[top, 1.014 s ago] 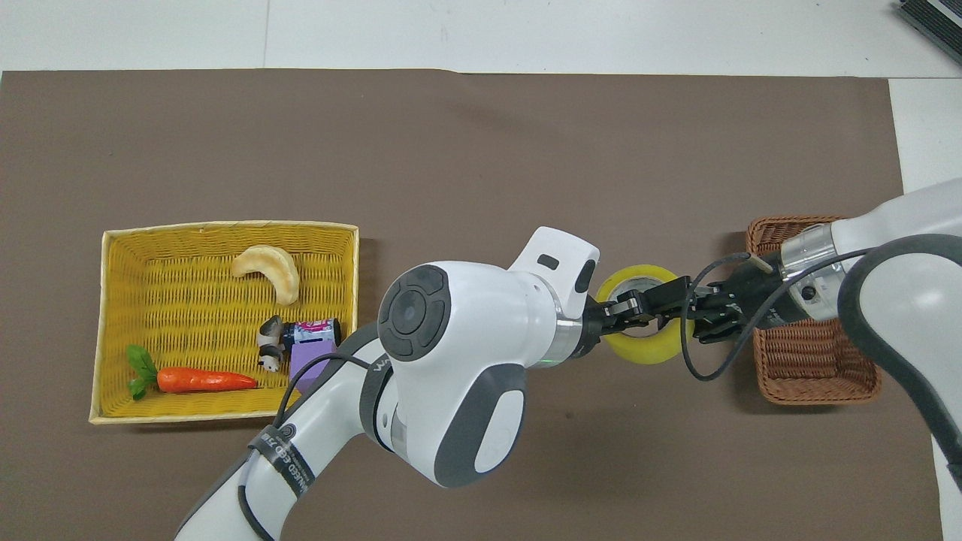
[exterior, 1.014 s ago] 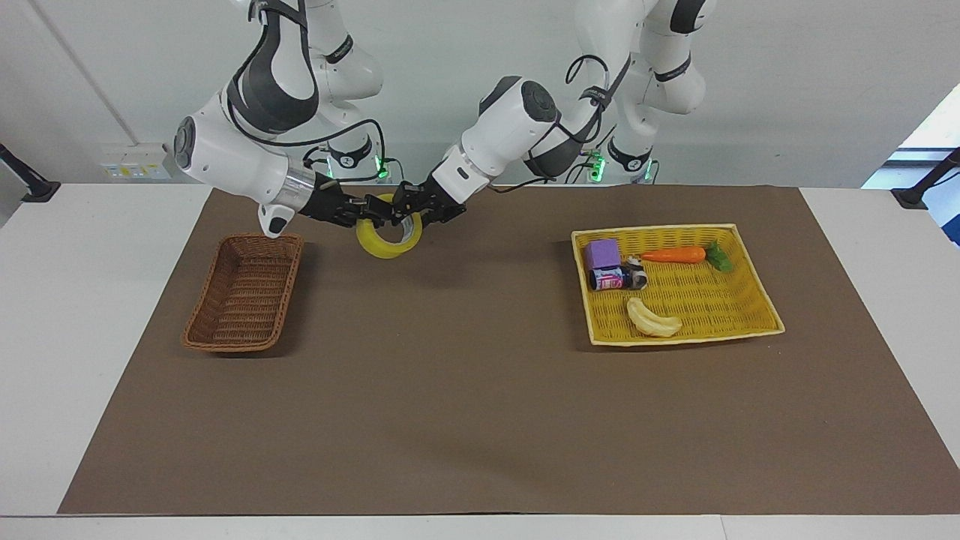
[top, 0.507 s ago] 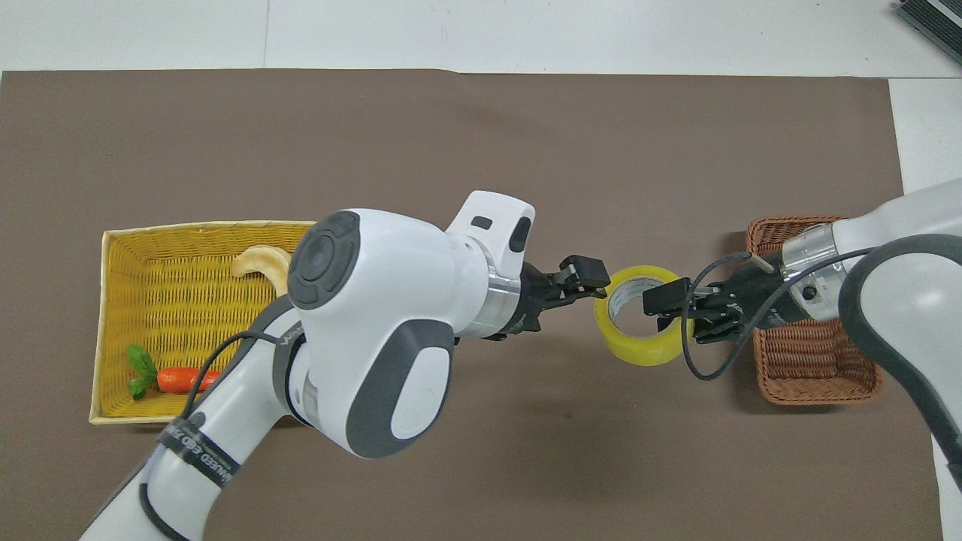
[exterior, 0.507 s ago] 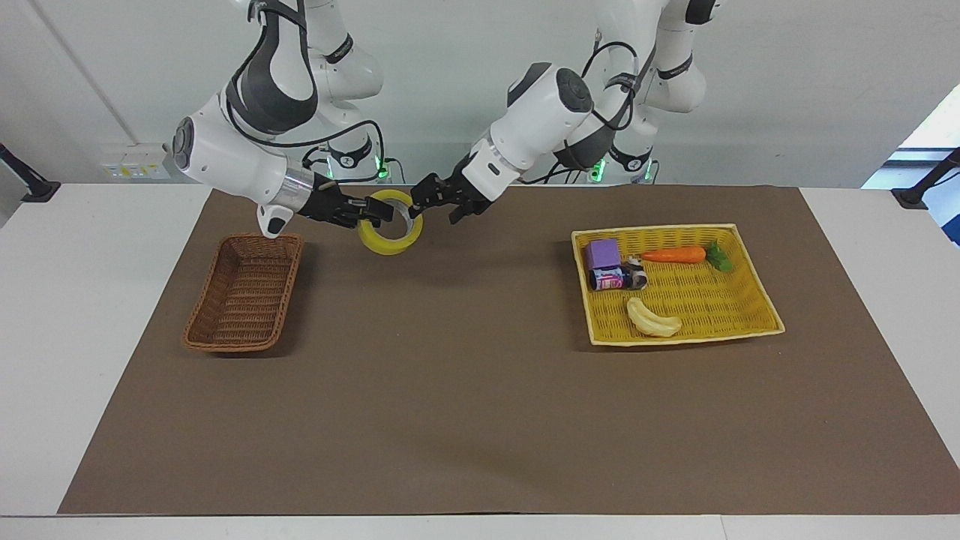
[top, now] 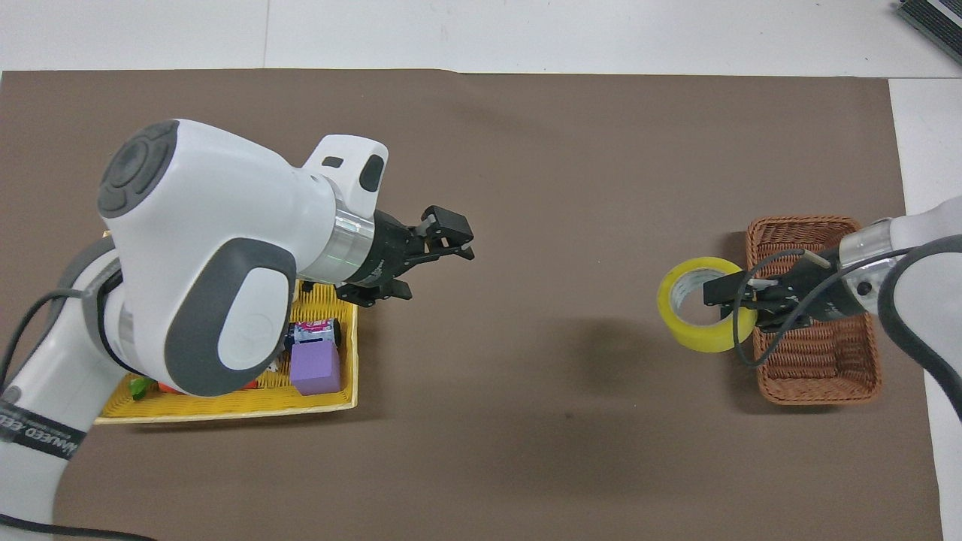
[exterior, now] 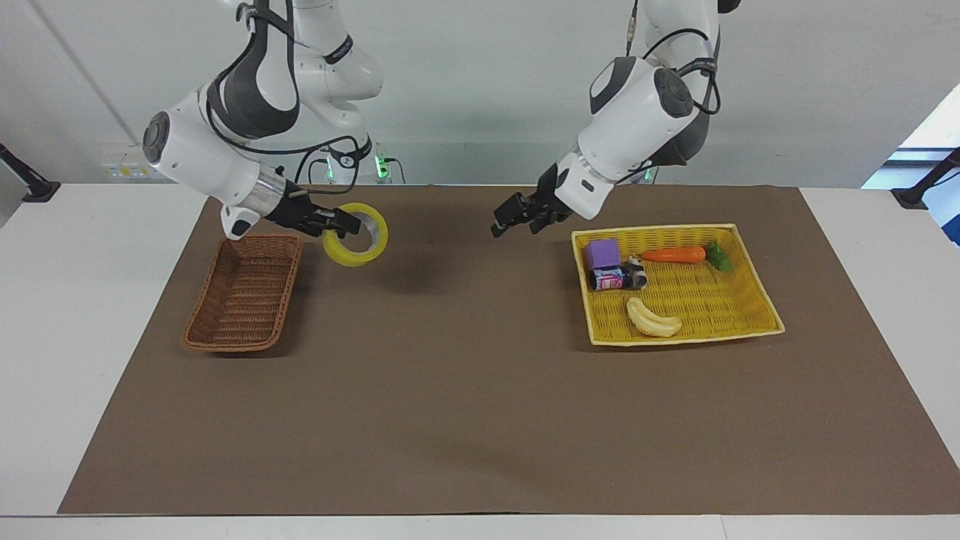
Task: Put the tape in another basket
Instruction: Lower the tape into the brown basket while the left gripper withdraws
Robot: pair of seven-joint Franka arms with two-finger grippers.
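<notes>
**Tape held in the air beside the brown basket**

The right claw (exterior: 341,223) is clamped on the tape (exterior: 356,235), pinching one wall of the roll so that the ring hangs on edge in the air with its open core facing outward. This hold keeps the roll steady and leaves its lower rim free to go into a container first. The tape is up over the brown mat, just beside the corner of the basket (exterior: 244,292) nearest the robots, not yet over its opening. In my judgement the carry is nearly done: what remains is a short move over the wicker walls and a release.

The left claw (exterior: 517,217) stands with its fingers apart and nothing between them, raised over the mat near the yellow tray (exterior: 686,332) at the left arm's end of the tabletop. The tray holds a banana (exterior: 653,319), a carrot (exterior: 673,255), a purple block (exterior: 602,253) and a small can (exterior: 609,278).

The basket is narrow, so a loose drop could catch the roll on its rim.
</notes>
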